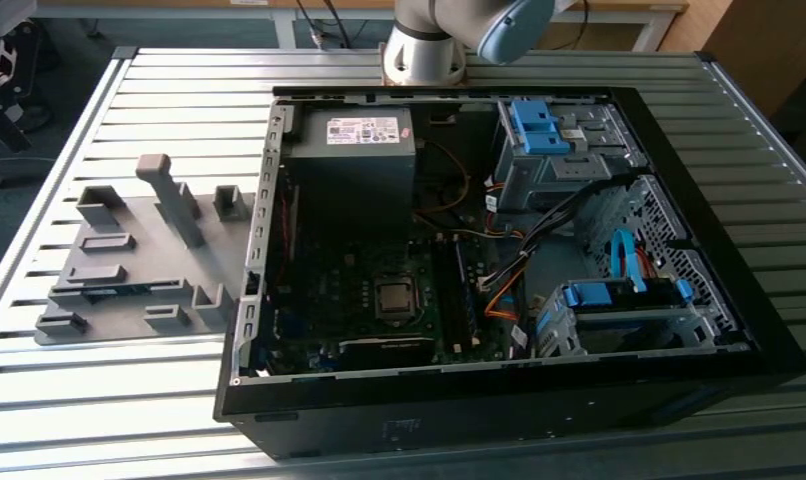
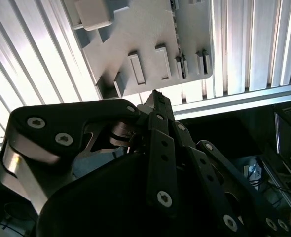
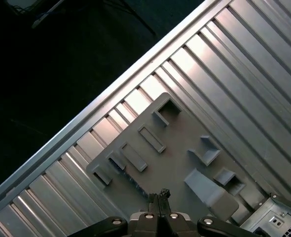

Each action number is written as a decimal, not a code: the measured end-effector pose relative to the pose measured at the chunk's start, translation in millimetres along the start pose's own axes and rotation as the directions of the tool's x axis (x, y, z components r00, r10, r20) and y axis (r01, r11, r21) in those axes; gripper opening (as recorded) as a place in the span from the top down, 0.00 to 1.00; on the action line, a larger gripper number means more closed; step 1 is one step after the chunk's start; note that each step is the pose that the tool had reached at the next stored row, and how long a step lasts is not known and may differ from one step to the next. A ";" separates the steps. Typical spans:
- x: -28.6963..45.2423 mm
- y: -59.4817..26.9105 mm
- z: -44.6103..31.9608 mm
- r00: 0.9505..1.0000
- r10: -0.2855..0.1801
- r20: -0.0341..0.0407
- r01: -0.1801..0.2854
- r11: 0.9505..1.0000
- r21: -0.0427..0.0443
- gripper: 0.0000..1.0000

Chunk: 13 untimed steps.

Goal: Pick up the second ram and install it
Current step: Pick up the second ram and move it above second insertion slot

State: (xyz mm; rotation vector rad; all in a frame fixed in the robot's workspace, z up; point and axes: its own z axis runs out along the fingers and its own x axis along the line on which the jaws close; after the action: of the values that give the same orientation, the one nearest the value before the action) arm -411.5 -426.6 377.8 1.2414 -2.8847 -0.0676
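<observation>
In both wrist views my gripper [image 3: 159, 193] [image 2: 157, 95] hangs high over the grey holder plate [image 3: 180, 148] [image 2: 145, 29], fingertips together with nothing between them. A thin dark strip [image 3: 131, 180] runs along the plate under the fingertips. I cannot tell whether it is the second ram or a bare slot. In the exterior view the holder plate [image 1: 150, 215] lies on the exterior view's left of the open computer case [image 1: 510, 395]. Long dark memory slots [image 1: 462, 290] run beside the processor [image 1: 395, 297]; what stands in them is unclear.
The slatted metal table [image 1: 176, 100] carries the case and the plate. Grey blocks, one a tall post [image 1: 172, 200], rise from the plate. Cables [image 1: 510, 280], blue drive cages [image 1: 543, 130] and a power supply [image 1: 356, 140] crowd the case. The arm's base [image 1: 423, 50] stands behind it.
</observation>
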 end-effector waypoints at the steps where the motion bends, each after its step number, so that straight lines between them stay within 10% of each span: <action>1: 0.0 0.0 0.0 1.000 -0.003 0.000 0.003 1.000 0.000 0.89; 13: 0.0 0.0 0.0 0.999 -0.039 -0.002 0.039 0.999 -0.001 0.89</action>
State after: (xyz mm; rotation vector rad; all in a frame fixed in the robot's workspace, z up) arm -411.5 -426.6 377.8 1.2969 -2.8592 -0.0676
